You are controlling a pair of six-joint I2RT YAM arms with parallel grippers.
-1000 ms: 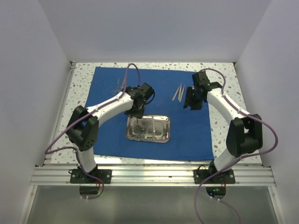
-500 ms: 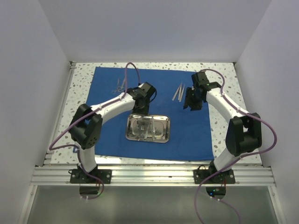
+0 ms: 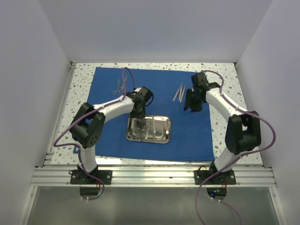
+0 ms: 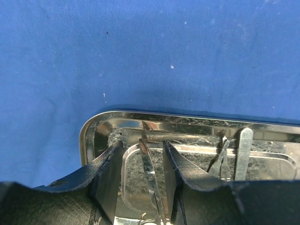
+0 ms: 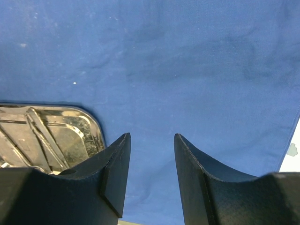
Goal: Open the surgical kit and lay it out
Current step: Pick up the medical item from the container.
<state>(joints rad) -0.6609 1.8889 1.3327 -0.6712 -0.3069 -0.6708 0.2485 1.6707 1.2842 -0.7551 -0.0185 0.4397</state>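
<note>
The royal-blue cloth (image 3: 192,131) lies spread flat on the table. The shiny steel tray (image 3: 165,131) sits on its near middle and holds several thin instruments. My left gripper (image 3: 138,116) is lowered into the tray's left end. In the left wrist view the tray (image 4: 96,129) is close below, and my left gripper (image 4: 142,157) is open, its jaws on either side of a thin scissor-like instrument (image 4: 151,180) without gripping it. My right gripper (image 3: 191,106) hovers open and empty over the cloth (image 5: 197,70), to the right of the tray (image 5: 89,126).
Pale tweezers (image 3: 179,92) lie on the cloth just left of my right gripper. A ring-handled instrument (image 3: 120,86) lies on the cloth at the far left. White walls enclose the speckled table (image 3: 225,93) on three sides.
My left gripper came down from above the tray's far left edge into the tray's left end around an instrument. The right arm has barely moved.
</note>
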